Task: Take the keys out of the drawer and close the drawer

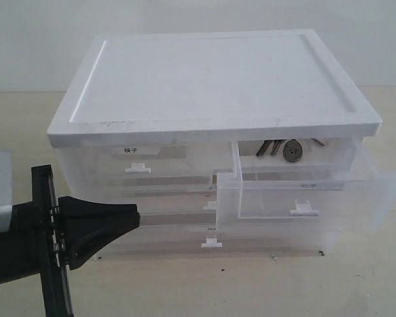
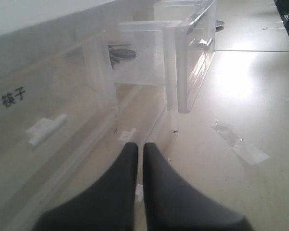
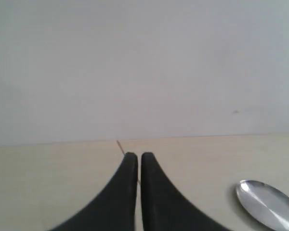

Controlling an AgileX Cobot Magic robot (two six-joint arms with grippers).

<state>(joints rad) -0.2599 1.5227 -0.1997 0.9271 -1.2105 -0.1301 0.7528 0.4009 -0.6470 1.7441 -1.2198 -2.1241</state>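
A white-topped translucent cabinet (image 1: 211, 79) stands on the table. Its right half-width drawer (image 1: 303, 195) is pulled out, with a small white tab handle (image 1: 304, 211) on the front. The keys (image 1: 282, 149) lie at the back of that drawer, under the cabinet lid; the left wrist view also shows the keys (image 2: 120, 52) through the clear wall of the drawer (image 2: 190, 43). My left gripper (image 1: 137, 216) is shut and empty, low in front of the cabinet's left side, well short of the drawer. My right gripper (image 3: 138, 155) is shut and empty, over bare table away from the cabinet.
A left half-width drawer with a black-lettered label (image 1: 132, 150) is closed, and full-width drawers below carry white tabs (image 1: 211, 243). A metal spoon (image 3: 267, 202) lies near my right gripper. Scraps of clear tape (image 2: 250, 151) stick to the table beside the cabinet.
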